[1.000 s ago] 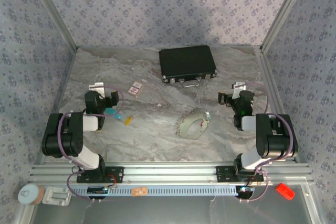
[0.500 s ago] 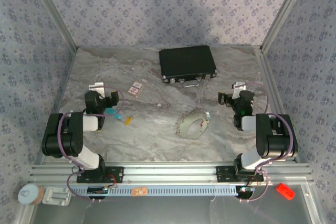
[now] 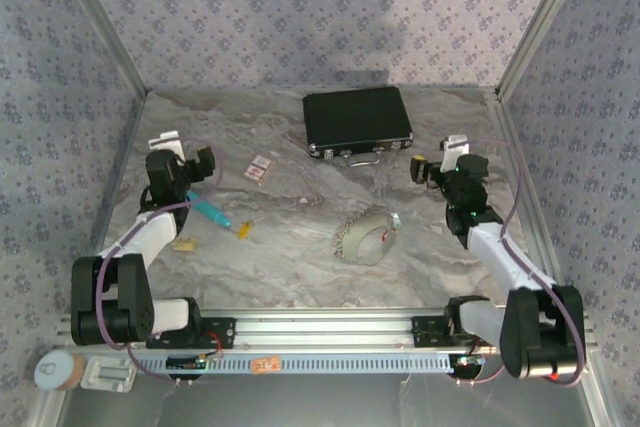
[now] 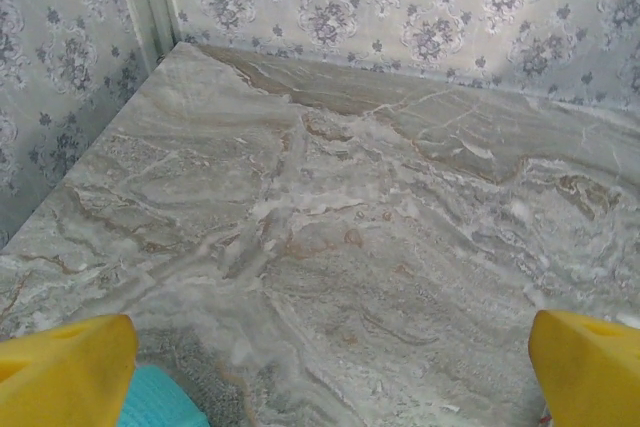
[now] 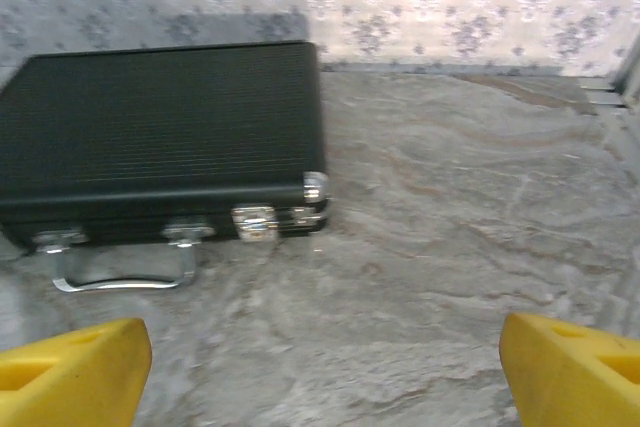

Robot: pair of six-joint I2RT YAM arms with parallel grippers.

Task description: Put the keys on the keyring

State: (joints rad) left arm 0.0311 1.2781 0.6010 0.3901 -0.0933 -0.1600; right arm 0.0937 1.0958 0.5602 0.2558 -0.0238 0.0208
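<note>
A small key with a yellow head lies on the marbled table, just right of a teal stick. Another pale yellow piece lies beside my left arm; it is too small to tell if it is a key. A small red-and-white tag, probably the keyring's, lies further back, and I cannot make out the wire. My left gripper hangs open above the table's left side, behind the stick. Its yellow fingertips stand wide apart over bare table. My right gripper is open and empty too, its fingertips far apart.
A shut black case with a metal handle lies at the back middle, just ahead of the right gripper in its wrist view. A pale toothed ring lies in the middle. The teal stick's end shows by the left finger. Patterned walls enclose the table.
Both arms have unfolded and reached further over the table. The left gripper went back and left and uncovered the pale yellow piece. The right gripper moved back towards the case.
</note>
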